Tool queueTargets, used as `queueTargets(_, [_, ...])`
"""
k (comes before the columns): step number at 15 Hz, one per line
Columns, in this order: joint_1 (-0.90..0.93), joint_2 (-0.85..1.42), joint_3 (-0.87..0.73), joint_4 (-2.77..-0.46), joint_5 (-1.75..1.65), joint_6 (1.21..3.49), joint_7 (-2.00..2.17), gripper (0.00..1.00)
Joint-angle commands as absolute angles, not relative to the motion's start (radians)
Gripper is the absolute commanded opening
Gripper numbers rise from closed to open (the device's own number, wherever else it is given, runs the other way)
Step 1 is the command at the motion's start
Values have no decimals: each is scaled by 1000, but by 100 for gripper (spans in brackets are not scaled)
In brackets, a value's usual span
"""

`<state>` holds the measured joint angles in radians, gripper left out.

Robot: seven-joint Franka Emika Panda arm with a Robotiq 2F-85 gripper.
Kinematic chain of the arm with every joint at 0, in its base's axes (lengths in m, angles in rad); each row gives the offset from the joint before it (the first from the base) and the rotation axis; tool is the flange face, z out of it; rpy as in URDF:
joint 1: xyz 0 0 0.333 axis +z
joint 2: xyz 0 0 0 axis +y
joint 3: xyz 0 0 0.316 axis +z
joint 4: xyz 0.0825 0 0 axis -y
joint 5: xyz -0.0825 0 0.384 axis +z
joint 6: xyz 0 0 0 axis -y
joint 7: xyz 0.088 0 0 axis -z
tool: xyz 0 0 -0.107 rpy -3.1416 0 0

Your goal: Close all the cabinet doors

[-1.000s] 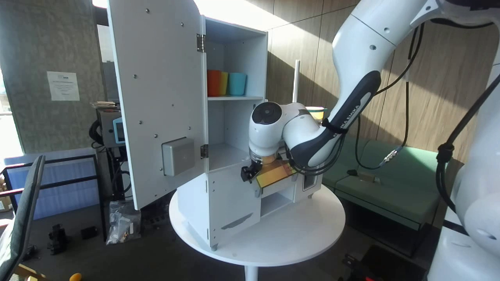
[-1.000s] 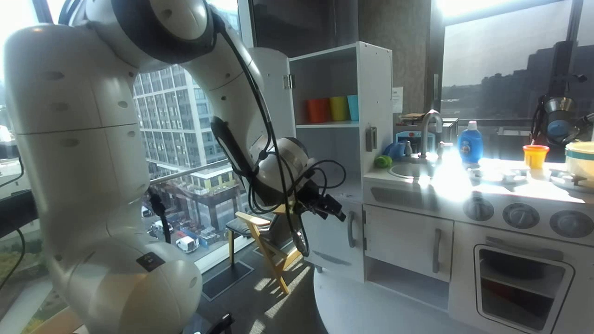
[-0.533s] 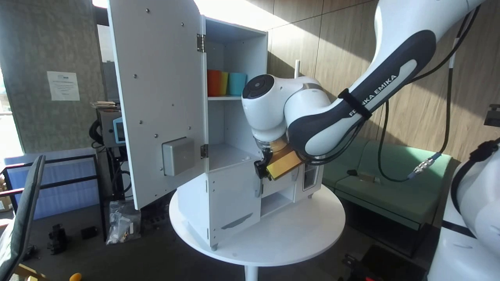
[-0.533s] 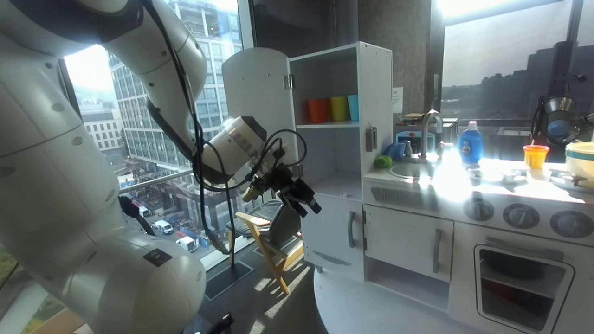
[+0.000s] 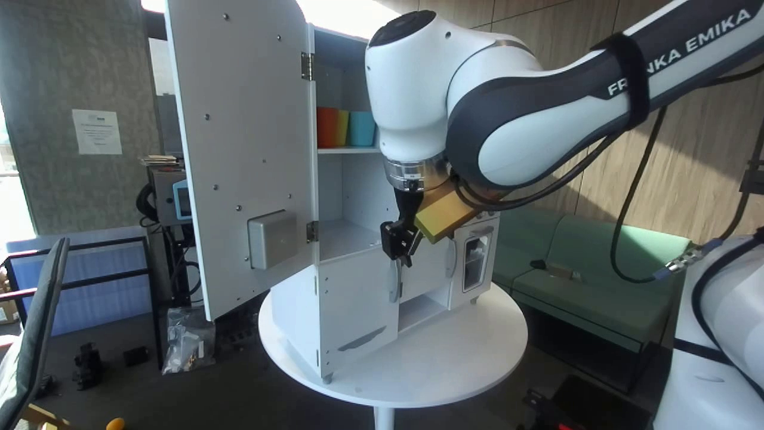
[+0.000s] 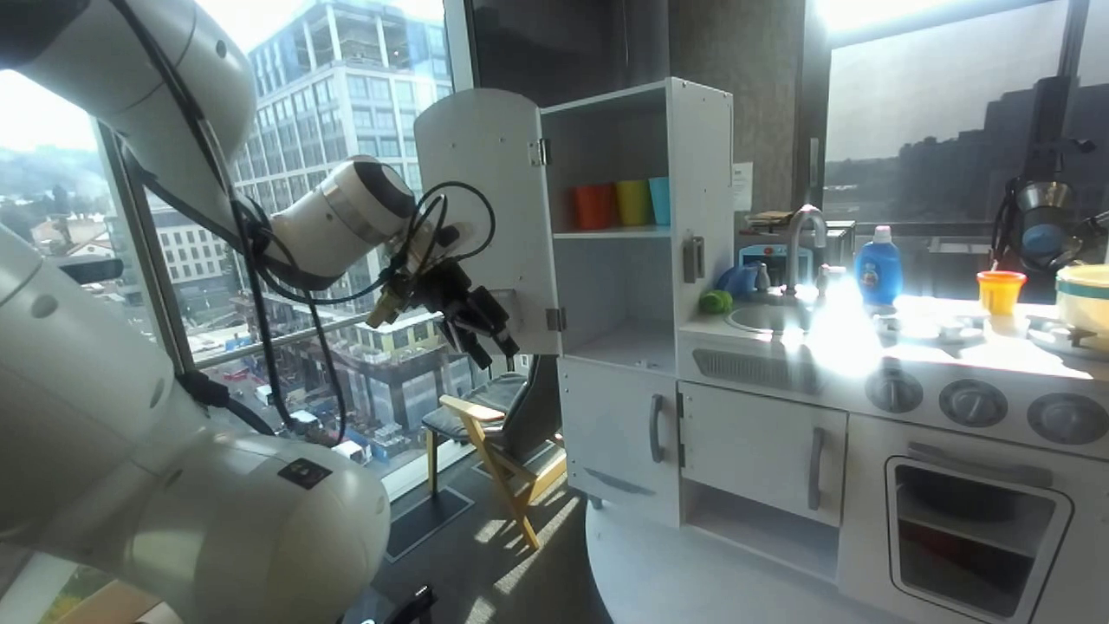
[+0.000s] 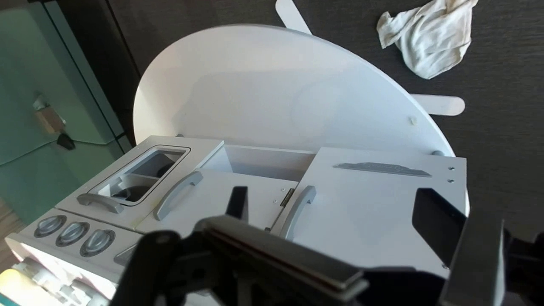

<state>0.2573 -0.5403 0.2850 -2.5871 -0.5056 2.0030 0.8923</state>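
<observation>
The tall white cabinet door point(image 5: 242, 149) stands wide open on its hinges, its inner face and grey box fitting point(image 5: 273, 240) showing. It also stands open in an exterior view point(image 6: 481, 165). The shorter white door point(image 5: 358, 304) below is shut; it shows with its grey handle in the wrist view point(image 7: 361, 199) and in an exterior view point(image 6: 611, 425). The small middle door point(image 6: 754, 433) and the oven door point(image 6: 970, 459) are shut. My gripper point(image 5: 404, 254) is open, with nothing between its fingers, in front of the cabinet and apart from the doors. It also shows here point(image 6: 496, 351) and in the wrist view point(image 7: 335, 206).
The white cabinet stands on a round white table point(image 5: 441, 370). A red cup point(image 6: 593, 206), a yellow cup point(image 6: 632, 203) and a turquoise cup point(image 5: 361, 128) stand on the upper shelf. A chair point(image 6: 494, 425) and a green sofa point(image 5: 591, 298) are nearby.
My gripper has drawn back from the cabinet front and moved toward the open tall door's side, with the arm rising. The doors have not moved.
</observation>
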Motion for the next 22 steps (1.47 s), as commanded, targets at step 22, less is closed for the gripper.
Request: queueTargets(22, [228,-490,741,-2475,-649,2234,1293,100])
